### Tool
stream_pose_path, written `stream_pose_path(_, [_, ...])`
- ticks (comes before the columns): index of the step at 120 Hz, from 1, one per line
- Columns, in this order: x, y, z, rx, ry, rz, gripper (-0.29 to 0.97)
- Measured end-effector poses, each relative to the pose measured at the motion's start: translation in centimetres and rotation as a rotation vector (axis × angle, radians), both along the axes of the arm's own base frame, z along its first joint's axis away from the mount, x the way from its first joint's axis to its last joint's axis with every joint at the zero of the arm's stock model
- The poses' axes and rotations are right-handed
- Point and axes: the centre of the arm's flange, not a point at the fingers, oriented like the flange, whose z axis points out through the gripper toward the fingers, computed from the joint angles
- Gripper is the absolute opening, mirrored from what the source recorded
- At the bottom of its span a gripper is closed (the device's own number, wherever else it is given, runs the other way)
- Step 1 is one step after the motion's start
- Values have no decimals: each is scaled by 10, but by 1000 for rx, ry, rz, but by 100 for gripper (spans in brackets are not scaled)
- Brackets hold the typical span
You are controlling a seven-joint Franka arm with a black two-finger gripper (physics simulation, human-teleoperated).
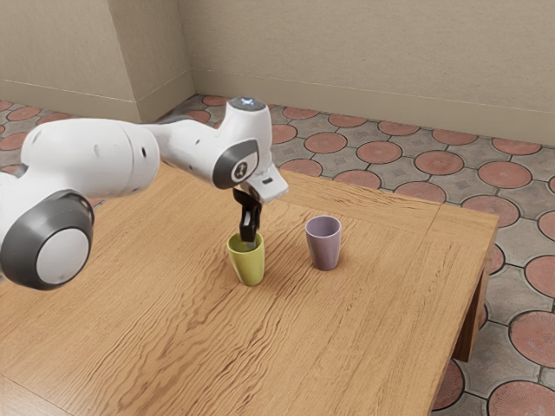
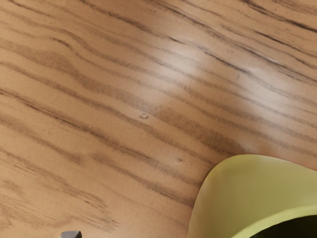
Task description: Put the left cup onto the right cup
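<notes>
— Where's the left cup?
— The yellow-green cup stands upright on the counter, near the middle of the wooden top. The purple cup is toward the exterior view's right of it, also upright. The two are near each other but apart, with bare wood between them.
— And the claw?
— The black claw hangs straight down over the yellow-green cup, its tip at the rim and dipping into the mouth. I cannot tell whether it is clamped on the cup's wall or standing apart.
— What does the wrist view give?
— The yellow-green cup's pale wall sits just under the hand, with the counter's grained wood beyond it.
— The rest?
— The white arm comes in from the exterior view's left, bent over the counter. Behind it lie a floor of round reddish tiles and a beige wall
</notes>
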Motion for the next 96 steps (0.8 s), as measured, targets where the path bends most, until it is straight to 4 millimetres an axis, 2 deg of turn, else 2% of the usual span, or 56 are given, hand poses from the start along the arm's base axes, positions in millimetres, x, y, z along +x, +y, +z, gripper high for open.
stream_pose_path(16, [0, 0, 1, -3, -4, 0, 10])
stream_pose_path(32, [0, -5, 4, -7, -10, -5, -1])
stream_pose_path(55, [-4, -15, 8, -29, -12, -2, -7])
stream_pose_path(96, [-12, -13, 25, -55, -20, 30, -10])
